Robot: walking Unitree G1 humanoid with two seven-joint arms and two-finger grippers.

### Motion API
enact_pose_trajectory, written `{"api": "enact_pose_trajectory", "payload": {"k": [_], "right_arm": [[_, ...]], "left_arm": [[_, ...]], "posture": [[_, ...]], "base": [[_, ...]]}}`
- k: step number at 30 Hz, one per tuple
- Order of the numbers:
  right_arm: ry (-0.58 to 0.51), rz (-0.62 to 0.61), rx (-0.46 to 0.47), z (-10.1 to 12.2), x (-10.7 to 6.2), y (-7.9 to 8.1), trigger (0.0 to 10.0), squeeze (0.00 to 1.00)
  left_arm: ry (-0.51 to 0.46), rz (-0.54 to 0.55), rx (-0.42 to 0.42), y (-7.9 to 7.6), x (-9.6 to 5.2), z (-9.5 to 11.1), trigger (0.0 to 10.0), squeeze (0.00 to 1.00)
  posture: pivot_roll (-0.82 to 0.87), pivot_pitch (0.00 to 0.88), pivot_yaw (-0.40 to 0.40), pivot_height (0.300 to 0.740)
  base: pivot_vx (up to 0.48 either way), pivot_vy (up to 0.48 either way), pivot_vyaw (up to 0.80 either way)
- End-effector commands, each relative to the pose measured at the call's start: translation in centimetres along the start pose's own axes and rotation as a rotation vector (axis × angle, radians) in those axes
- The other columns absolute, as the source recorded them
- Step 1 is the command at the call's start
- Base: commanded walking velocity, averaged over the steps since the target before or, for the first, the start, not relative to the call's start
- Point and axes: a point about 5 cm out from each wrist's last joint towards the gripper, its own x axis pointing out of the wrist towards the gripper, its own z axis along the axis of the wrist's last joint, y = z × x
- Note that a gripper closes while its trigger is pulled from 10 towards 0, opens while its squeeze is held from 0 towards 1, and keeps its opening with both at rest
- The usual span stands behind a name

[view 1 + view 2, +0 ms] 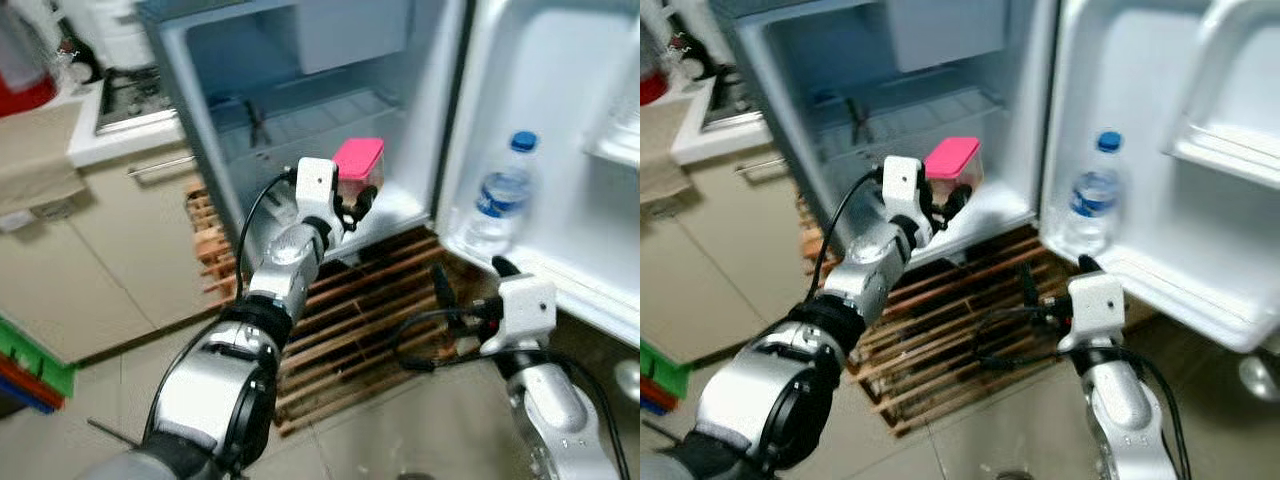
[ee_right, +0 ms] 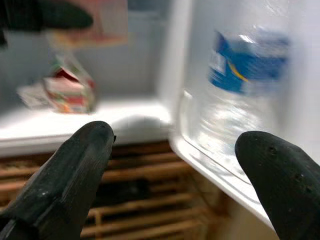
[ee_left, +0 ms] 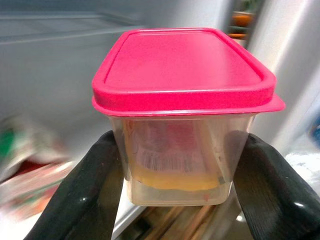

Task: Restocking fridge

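Left wrist view shows the left end effector (image 3: 180,185) clamped on a clear container (image 3: 177,160) with a pink lid (image 3: 182,70), held at the open fridge (image 1: 300,120) just above its bottom shelf. The right end effector (image 2: 185,170) hangs with fingers wide apart near the water bottle (image 1: 500,200) standing in the door rack (image 1: 560,275).

Pink-lidded clear container (image 3: 182,120), upright, at fridge (image 1: 300,120) opening
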Motion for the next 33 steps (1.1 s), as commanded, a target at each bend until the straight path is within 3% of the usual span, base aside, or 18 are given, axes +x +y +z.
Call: {"api": "enact_pose_trajectory", "payload": {"k": [1, 5, 11, 16, 26, 33], "right_arm": [[-0.022, 0.046, 0.025, 0.6, 0.3, 1.1, 10.0, 0.0], [-0.022, 0.048, 0.024, 0.6, 0.2, 1.1, 10.0, 0.0], [-0.043, 0.063, 0.051, 1.2, 0.3, 1.8, 10.0, 0.0], [-0.051, 0.075, 0.061, 1.4, 0.3, 1.9, 10.0, 0.0], [-0.034, 0.118, 0.061, 2.1, -0.7, 2.0, 10.0, 0.0], [-0.002, 0.13, 0.078, 2.4, -2.7, 2.9, 10.0, 0.0]], "left_arm": [[-0.004, 0.013, -0.011, 0.1, 0.2, 0.4, 10.0, 0.0], [-0.002, 0.026, -0.024, 0.2, 0.2, 0.3, 10.0, 0.0], [0.019, 0.097, -0.083, 1.6, 0.0, 0.3, 10.0, 0.0], [0.031, 0.105, -0.077, 1.6, 0.1, 0.4, 10.0, 0.0], [0.013, 0.254, -0.071, 2.5, 0.0, 0.6, 10.0, 0.0], [0.038, 0.323, 0.005, 3.0, -0.4, -0.4, 10.0, 0.0]], "posture": [[-0.27, 0.029, 0.118, 0.74], [-0.27, 0.033, 0.119, 0.74], [-0.26, 0.057, 0.13, 0.74], [-0.26, 0.076, 0.129, 0.74], [-0.28, 0.137, 0.083, 0.74], [-0.32, 0.209, 0.078, 0.74]], "base": [[0.349, -0.326, 0.0], [0.352, -0.321, 0.0], [0.063, 0.0, 0.0], [0.0, 0.0, 0.0], [0.0, 0.0, 0.0], [0.0, 0.0, 0.0]]}}
